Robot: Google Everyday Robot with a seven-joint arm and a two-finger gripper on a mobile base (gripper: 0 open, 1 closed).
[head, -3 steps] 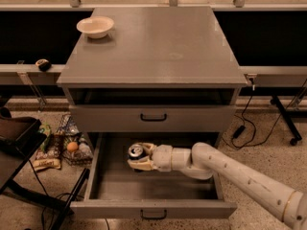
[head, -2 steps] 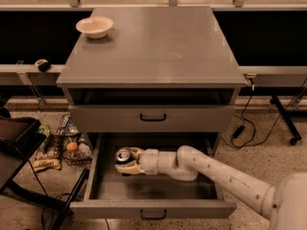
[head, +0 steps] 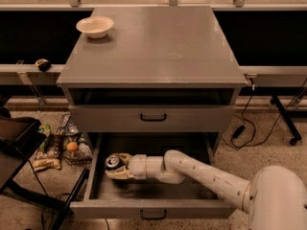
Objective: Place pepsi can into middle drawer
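Note:
The pepsi can (head: 112, 162) shows its silver top with pull tab inside the open middle drawer (head: 148, 208), near the drawer's left wall. My gripper (head: 116, 168) reaches in from the right on a long white arm and is shut on the can. The can's blue side is mostly hidden by the fingers. The drawer is pulled far out, with a small black handle on its front. I cannot tell whether the can rests on the drawer floor or hangs just above it.
The upper drawer front (head: 152, 118) is shut above the open drawer. A cream bowl (head: 95, 26) sits on the cabinet top at the back left. A basket of snacks and fruit (head: 67, 145) lies on the floor left of the cabinet. Cables run at the right.
My gripper has carried the can leftward inside the drawer, from about the middle to near the left wall, and slightly lower.

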